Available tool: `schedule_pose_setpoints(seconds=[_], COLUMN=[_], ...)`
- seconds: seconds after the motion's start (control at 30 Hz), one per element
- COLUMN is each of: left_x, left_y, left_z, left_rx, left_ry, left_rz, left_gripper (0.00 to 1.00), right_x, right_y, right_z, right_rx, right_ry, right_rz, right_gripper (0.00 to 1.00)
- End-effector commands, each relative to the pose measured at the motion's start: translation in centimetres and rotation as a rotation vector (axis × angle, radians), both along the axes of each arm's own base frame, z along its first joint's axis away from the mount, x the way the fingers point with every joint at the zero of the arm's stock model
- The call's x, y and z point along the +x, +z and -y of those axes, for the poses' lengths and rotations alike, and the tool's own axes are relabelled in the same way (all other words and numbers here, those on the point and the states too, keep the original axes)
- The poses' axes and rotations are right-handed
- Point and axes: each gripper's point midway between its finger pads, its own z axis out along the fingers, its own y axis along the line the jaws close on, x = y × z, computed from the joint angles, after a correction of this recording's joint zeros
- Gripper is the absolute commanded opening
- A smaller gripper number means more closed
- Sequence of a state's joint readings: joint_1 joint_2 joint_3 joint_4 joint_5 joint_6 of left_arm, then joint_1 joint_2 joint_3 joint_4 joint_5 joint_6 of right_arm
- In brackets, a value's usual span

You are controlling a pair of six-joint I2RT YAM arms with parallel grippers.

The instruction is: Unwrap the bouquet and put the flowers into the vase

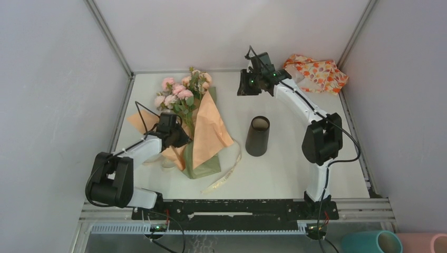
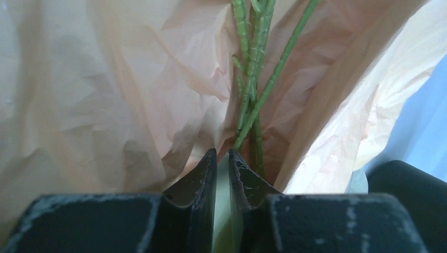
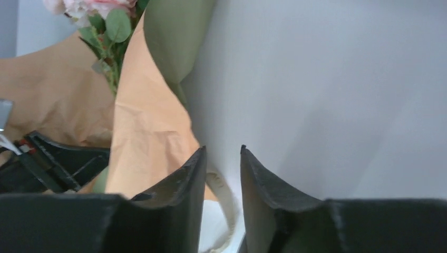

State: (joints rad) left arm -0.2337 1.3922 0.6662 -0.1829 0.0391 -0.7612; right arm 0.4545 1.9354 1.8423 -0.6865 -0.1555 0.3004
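The bouquet [image 1: 182,97] lies at the table's left with its pink roses toward the back wall, its orange paper [image 1: 211,132] and sage-green paper spread open. My left gripper [image 1: 182,139] sits low on the stem end. In the left wrist view my left gripper [image 2: 222,152] is nearly shut in front of a pale green sheet of the wrap, with the green stems [image 2: 253,68] just beyond. The black vase [image 1: 258,136] stands upright at centre. My right gripper [image 1: 243,84] hangs high near the back wall; in the right wrist view it [image 3: 221,149] is open and holds nothing. The cream ribbon [image 1: 227,173] lies loose on the table.
An orange-and-white patterned cloth [image 1: 316,73] is bunched in the back right corner. A teal cylinder [image 1: 369,242] and a pink one [image 1: 428,243] lie beyond the front rail at lower right. White walls close in the left, back and right.
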Motion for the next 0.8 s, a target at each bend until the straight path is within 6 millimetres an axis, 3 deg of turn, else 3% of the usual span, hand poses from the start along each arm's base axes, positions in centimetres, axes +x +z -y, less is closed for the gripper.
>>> schedule_pose_setpoints(seconds=[0.0, 0.23, 0.33, 0.47, 0.6, 0.7, 0.77], left_x=[1.1, 1.0, 1.1, 1.4, 1.5, 1.6, 1.5], left_y=[2.1, 9.5, 11.2, 10.2, 8.0, 5.6, 3.7], left_z=[1.8, 1.2, 1.7, 4.3, 6.8, 6.9, 5.9], left_rx=[-0.073, -0.076, -0.091, -0.128, -0.14, -0.103, -0.043], left_ry=[-0.033, -0.026, -0.056, -0.145, -0.21, -0.204, -0.18], left_rz=[0.068, 0.271, 0.321, 0.307, 0.266, 0.212, 0.163], left_gripper=[0.18, 0.22, 0.25, 0.24, 0.23, 0.22, 0.21], right_x=[-0.9, 0.4, 0.6, 0.6, 0.2, -0.1, -0.2], right_y=[-1.3, -1.7, -1.7, -2.4, -3.2, -4.1, -4.7], right_z=[-3.5, -5.3, -6.4, -7.9, -9.6, -10.6, -11.2], right_rx=[0.071, 0.116, 0.13, 0.141, 0.156, 0.155, 0.153], right_ry=[0.138, 0.171, 0.197, 0.226, 0.256, 0.267, 0.272], right_rz=[-0.045, -0.053, -0.059, -0.088, -0.107, -0.121, -0.134], right_gripper=[0.45, 0.53, 0.57, 0.61, 0.65, 0.66, 0.66])
